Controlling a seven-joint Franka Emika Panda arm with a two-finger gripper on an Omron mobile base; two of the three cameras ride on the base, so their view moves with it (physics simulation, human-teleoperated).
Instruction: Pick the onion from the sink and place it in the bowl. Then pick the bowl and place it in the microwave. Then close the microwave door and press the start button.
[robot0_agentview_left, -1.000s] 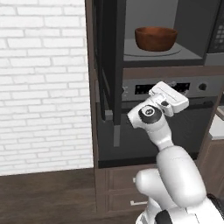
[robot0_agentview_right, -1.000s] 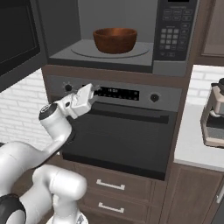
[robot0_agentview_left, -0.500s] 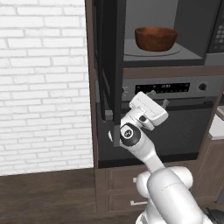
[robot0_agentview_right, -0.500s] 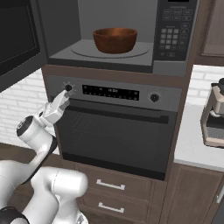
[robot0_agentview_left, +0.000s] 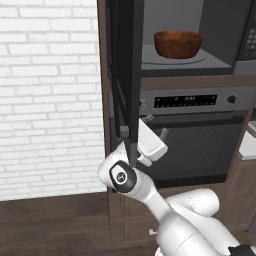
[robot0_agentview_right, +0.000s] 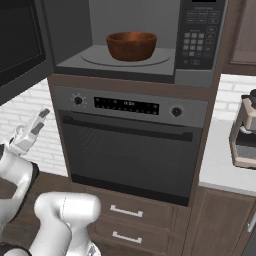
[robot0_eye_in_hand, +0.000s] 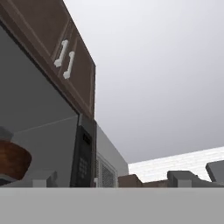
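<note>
Dark brown cabinetry frames the microwave (robot0_agentview_right: 135, 42), where the bowl (robot0_agentview_right: 131, 45) sits on the turntable. Left of it, beside the swung-out microwave door (robot0_agentview_left: 125, 75), the gripper (robot0_agentview_right: 34, 129) hangs wide open and empty; it should push the door's outer face steadily shut.

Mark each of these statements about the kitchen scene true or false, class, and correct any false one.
1. The glossy reddish-brown wooden bowl sits inside the dark grey built-in microwave. True.
2. The wide black-glass microwave door is shut. False: it stands open, swung to the left.
3. The white arm's two-finger gripper is clamped on the bowl. False: it is open and empty, low beside the steel wall oven.
4. The wall oven's door is closed. True.
5. A coffee machine stands on the counter right of the oven. True.
</note>
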